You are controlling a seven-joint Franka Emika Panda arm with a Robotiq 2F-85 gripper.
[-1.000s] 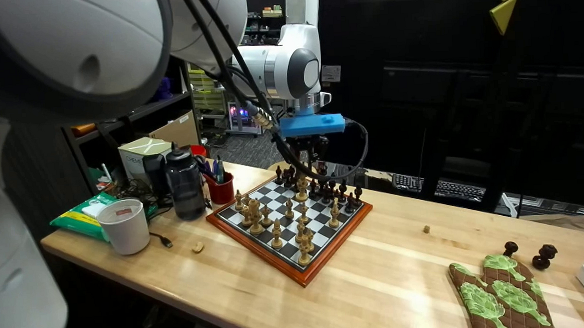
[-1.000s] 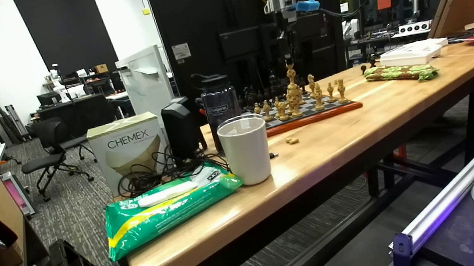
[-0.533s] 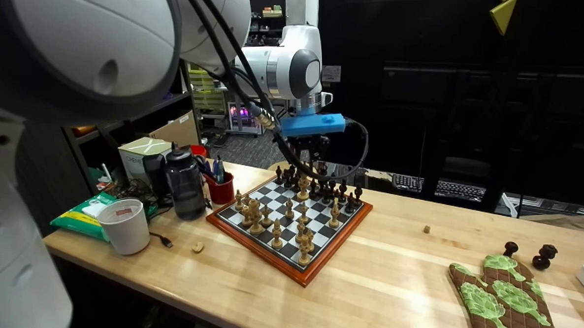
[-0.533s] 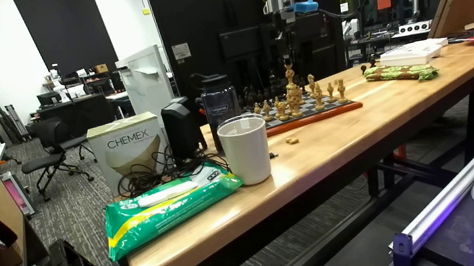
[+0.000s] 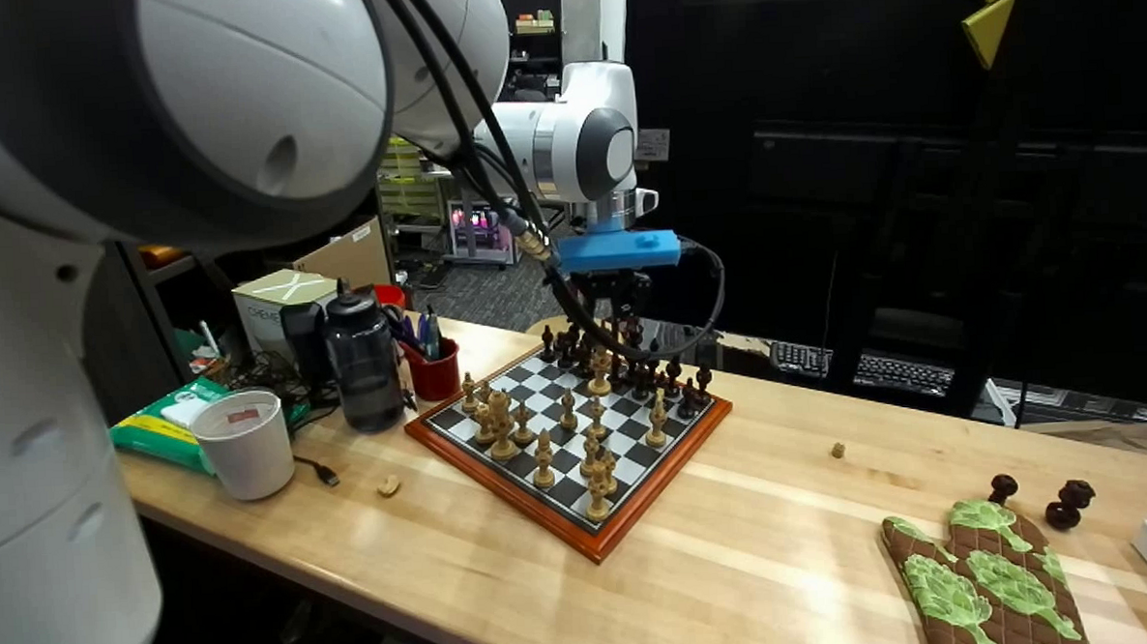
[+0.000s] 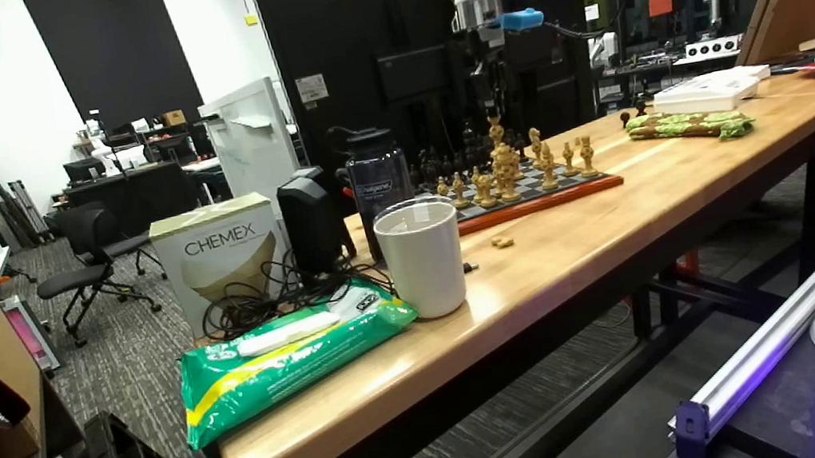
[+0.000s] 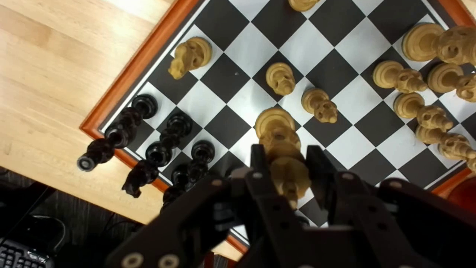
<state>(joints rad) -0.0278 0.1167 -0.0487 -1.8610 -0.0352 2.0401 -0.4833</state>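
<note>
Over the chessboard (image 5: pixel 503 483), inside the edge lined by dark pieces (image 7: pixel 121 132), the gripper (image 7: pixel 286 152) clamps a tall light piece (image 7: pixel 279 140) (base contact unclear), not yet released.

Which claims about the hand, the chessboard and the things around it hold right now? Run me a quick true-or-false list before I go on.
1. The hand grips a light chess piece. True.
2. A white cup stands beside the green packet. True.
3. The white cup lies on its side. False: it stands upright.
4. The light chess piece is over bare wood. False: it is on or just above the chessboard; which of the two, I cannot tell.
5. An oven mitt lies on the table. True.
6. All dark chess pieces are on the chessboard. False: two dark pieces are near the oven mitt.
</note>
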